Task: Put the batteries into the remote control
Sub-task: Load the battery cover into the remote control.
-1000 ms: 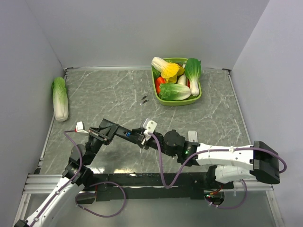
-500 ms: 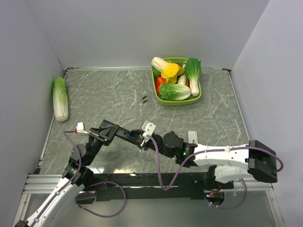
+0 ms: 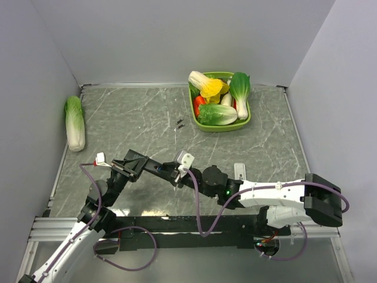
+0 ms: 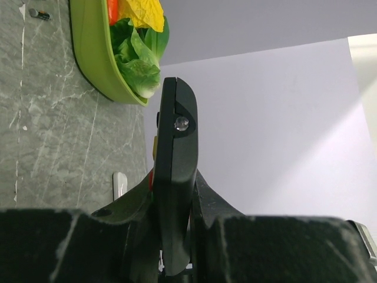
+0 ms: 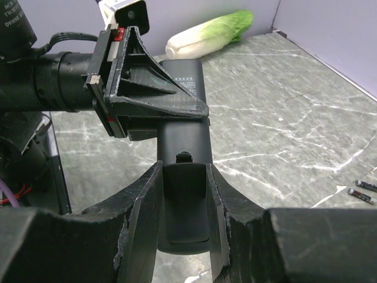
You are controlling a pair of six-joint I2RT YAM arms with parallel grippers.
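My left claw (image 4: 174, 239) pinching the slim black remote control (image 5: 184, 177) above the grey marble table (image 3: 135, 112), my right claw (image 5: 184, 247) clamped on the sides of its free end, white lettering (image 5: 13, 20) on my left arm too cropped to read

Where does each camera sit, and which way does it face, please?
Top external: above and behind the bases, looking down on the table; both arms show.
Left wrist: on the left arm, looking along the edge-on remote control toward the green tray; left fingers at bottom.
Right wrist: on the right arm, facing the left gripper and cabbage; right fingers flank the remote control.
Shared: all show the remote control.
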